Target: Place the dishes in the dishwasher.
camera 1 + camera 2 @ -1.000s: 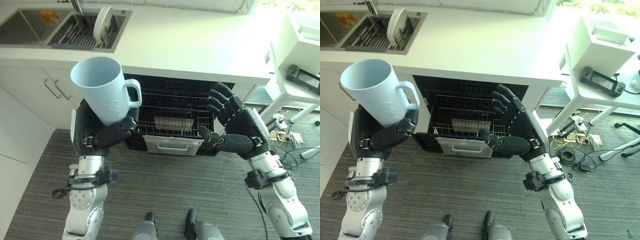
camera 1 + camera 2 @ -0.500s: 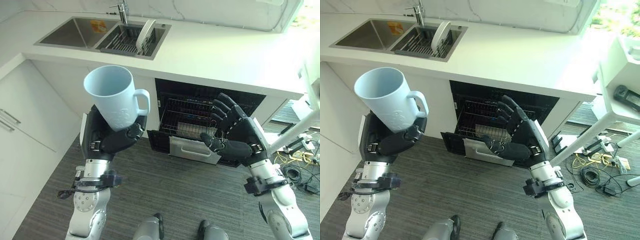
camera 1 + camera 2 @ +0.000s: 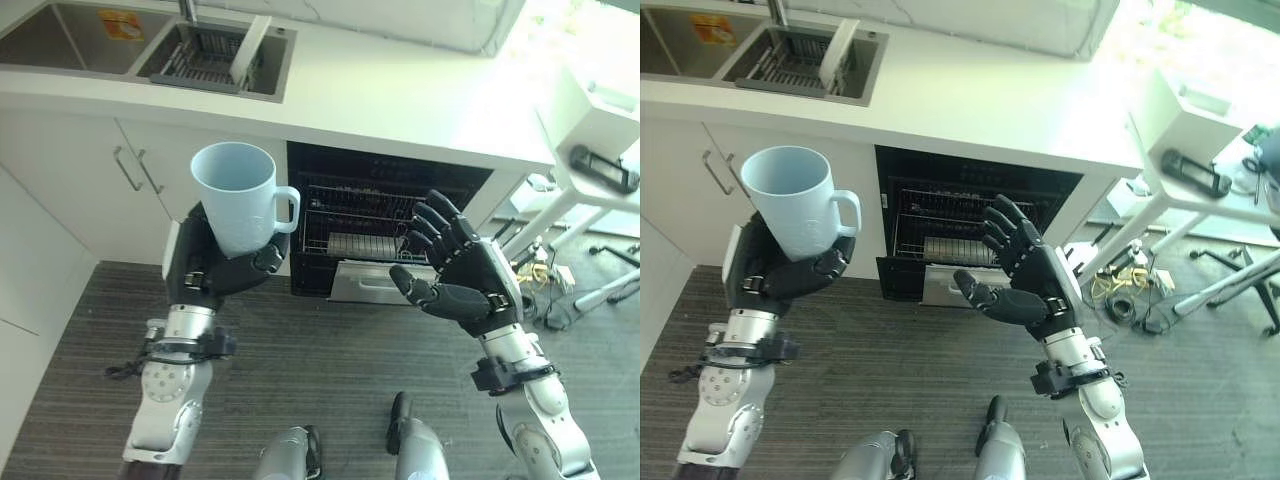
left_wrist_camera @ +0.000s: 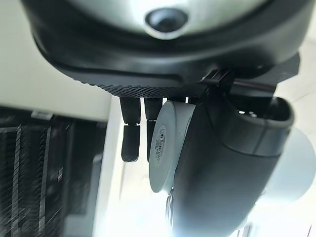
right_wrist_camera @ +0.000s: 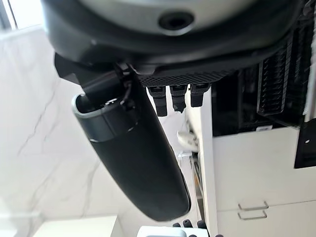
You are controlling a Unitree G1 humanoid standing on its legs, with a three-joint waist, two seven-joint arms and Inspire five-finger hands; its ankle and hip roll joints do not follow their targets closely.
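A pale blue mug (image 3: 236, 197) stands upright in my left hand (image 3: 222, 270), whose fingers curl round its base; its underside (image 4: 163, 143) shows past the fingers in the left wrist view. The mug is held in the air, left of the open dishwasher (image 3: 385, 205). The dishwasher's wire rack (image 3: 365, 220) is pulled partly out and holds a light flat dish (image 3: 352, 245). My right hand (image 3: 462, 280) hovers open with spread fingers in front of the dishwasher's right side, holding nothing. A white plate (image 3: 251, 48) leans in the sink's drying rack (image 3: 205, 62).
A white counter (image 3: 400, 95) runs above the dishwasher, with a steel sink (image 3: 60, 22) at the far left. White cupboard doors (image 3: 90, 190) stand left of the dishwasher. A white table (image 3: 590, 130) with a dark controller (image 3: 603, 168) stands at right, with cables (image 3: 1140, 300) on the floor by it.
The camera has shifted, so the whole scene sits differently. The mug stays held in my left hand, now lower and more upright. My right hand stays open.
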